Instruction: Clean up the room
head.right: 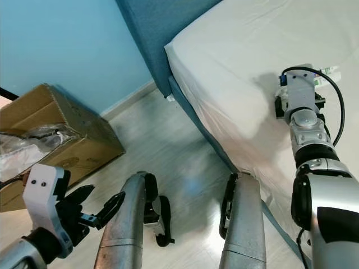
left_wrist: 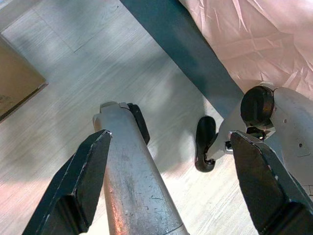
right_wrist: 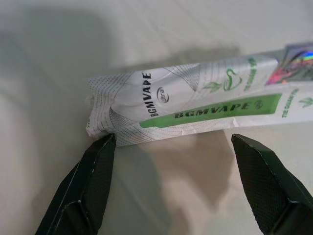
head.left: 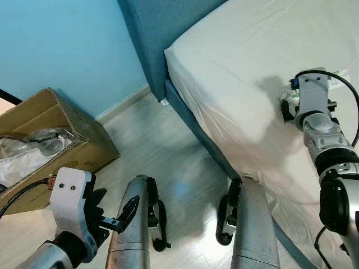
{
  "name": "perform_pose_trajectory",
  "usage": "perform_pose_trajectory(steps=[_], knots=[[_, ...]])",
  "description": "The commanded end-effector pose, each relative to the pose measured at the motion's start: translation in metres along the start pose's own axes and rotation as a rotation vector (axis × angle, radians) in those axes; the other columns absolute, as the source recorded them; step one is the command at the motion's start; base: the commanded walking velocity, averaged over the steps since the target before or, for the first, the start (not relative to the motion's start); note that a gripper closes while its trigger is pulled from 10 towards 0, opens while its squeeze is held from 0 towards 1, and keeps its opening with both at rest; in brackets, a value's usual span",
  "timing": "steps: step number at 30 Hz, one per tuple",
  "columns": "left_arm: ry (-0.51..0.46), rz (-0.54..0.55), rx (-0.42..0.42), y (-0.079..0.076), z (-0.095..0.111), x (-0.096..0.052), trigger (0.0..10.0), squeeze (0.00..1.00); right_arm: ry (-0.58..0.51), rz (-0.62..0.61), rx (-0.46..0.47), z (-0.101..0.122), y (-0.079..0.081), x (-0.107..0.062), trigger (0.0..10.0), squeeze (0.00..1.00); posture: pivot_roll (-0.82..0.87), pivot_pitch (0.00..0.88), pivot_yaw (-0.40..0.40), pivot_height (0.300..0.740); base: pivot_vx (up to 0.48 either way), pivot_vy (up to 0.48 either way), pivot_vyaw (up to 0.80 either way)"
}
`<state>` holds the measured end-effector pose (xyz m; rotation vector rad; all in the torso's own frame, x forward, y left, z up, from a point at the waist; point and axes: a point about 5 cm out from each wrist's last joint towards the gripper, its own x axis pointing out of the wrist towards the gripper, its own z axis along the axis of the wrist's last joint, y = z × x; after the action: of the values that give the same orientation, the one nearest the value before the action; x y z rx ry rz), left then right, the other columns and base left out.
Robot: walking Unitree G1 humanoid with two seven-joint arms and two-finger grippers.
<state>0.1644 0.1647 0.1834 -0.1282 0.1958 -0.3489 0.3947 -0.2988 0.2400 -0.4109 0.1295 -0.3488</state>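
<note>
A long white and green carton (right_wrist: 205,107) printed BGMVAPE lies flat on the white bed sheet (head.left: 235,67); its far end (head.left: 340,73) peeks out beyond my right wrist. My right gripper (right_wrist: 172,141) is down at the sheet, open, with its fingertips just short of the carton's near end and not touching it. My left gripper (head.left: 120,216) hangs low on the left above the floor, open and holding nothing, beside my left leg (left_wrist: 132,186).
An open cardboard box (head.left: 50,140) with clear plastic wrapping inside stands on the wooden floor (head.left: 162,151) by the blue wall. The dark blue headboard (head.left: 157,39) stands ahead, and the bed frame edge (head.left: 196,129) runs from it slantwise to my near right. My two legs (head.left: 255,230) stand close to the bed.
</note>
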Motion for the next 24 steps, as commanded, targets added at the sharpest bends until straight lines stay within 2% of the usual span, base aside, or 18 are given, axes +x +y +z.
perform_pose_trajectory(steps=[1,4,6,8,9,10,24], knots=[[0.028,0.011,-0.003,0.000,-0.003,-0.005,10.0,0.00,0.123,0.008,-0.048,-0.031,0.000,-0.003,10.0,0.00,0.19,0.746,0.064,0.591,0.000,0.000,0.00],[0.027,0.010,-0.004,-0.001,-0.003,-0.005,10.0,0.00,0.120,0.003,-0.041,-0.030,-0.002,-0.003,10.0,0.00,0.19,0.746,0.064,0.591,0.000,0.000,0.00],[0.024,0.007,-0.010,-0.002,-0.003,-0.003,10.0,0.00,0.093,-0.005,0.037,-0.026,-0.003,-0.003,10.0,0.00,0.19,0.738,0.058,0.591,0.000,0.000,0.00],[0.023,0.007,-0.010,-0.002,-0.003,-0.003,10.0,0.00,0.086,-0.004,0.062,-0.025,-0.003,-0.003,9.8,0.00,0.19,0.737,0.057,0.591,0.000,0.000,0.00],[0.022,0.007,-0.010,-0.002,-0.003,-0.003,10.0,0.00,0.083,-0.008,0.077,-0.024,-0.003,-0.002,3.4,0.00,0.19,0.737,0.057,0.591,0.000,0.000,0.00],[0.020,0.008,-0.009,-0.002,-0.002,-0.002,10.0,0.00,0.074,0.000,0.101,-0.023,-0.002,-0.002,0.0,0.00,0.19,0.738,0.058,0.591,0.000,0.000,0.00],[0.013,0.009,-0.011,-0.002,-0.002,0.001,10.0,0.00,-0.004,0.040,0.208,-0.012,0.005,-0.002,0.0,0.00,0.19,0.732,0.051,0.591,0.000,0.000,0.00]])
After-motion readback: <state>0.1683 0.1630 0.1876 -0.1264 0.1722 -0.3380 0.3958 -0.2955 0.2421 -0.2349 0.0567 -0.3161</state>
